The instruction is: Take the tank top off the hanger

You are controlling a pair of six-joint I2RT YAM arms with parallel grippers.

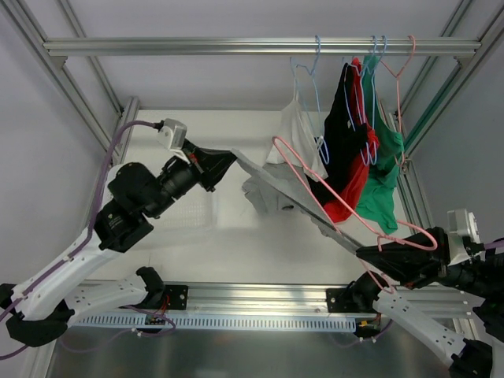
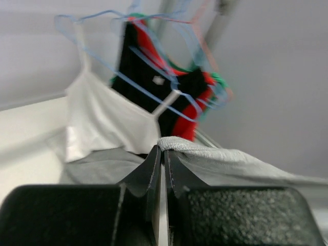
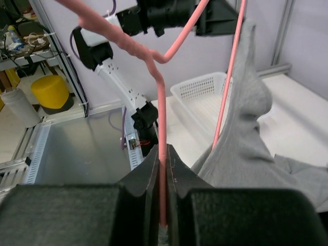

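Note:
A grey tank top [image 1: 272,183] is stretched in mid-air between my two grippers, with part of it drooping onto the table. My left gripper [image 1: 228,161] is shut on its upper edge [image 2: 205,154]. My right gripper [image 1: 370,256] is shut on the pink hanger [image 1: 315,185], clamping its wire [image 3: 162,169]. The hanger still runs through the grey cloth [image 3: 246,133]. The hanger's hook [image 1: 405,236] lies over my right wrist.
A rail [image 1: 260,46] at the top carries blue and pink hangers with a white top [image 1: 295,138], a black and red garment [image 1: 346,146] and a green one [image 1: 386,169]. A white mesh basket [image 3: 202,97] sits on the table left of centre.

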